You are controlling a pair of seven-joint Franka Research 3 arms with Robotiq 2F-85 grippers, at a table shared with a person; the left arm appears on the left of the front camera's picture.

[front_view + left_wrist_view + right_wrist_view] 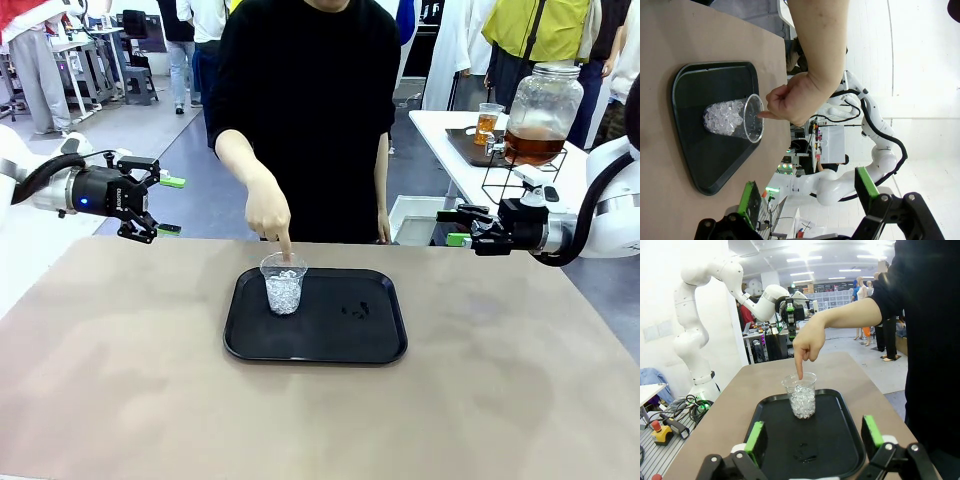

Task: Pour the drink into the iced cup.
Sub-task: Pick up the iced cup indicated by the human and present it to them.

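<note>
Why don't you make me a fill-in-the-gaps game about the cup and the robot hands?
1. The clear cup stands on a black ____.
2. The cup is filled with ____.
3. The person's hand points one ____ down at the cup's rim.
4. The left gripper and the right gripper both have their jaws ____.

Missing words: tray, ice, finger, open.

A black tray (340,345) lies on the tan table (120,400), nearer its far edge (a wet smear (356,311) marks the tray's right half); a white side table (437,130) stands beyond the far right corner
</note>
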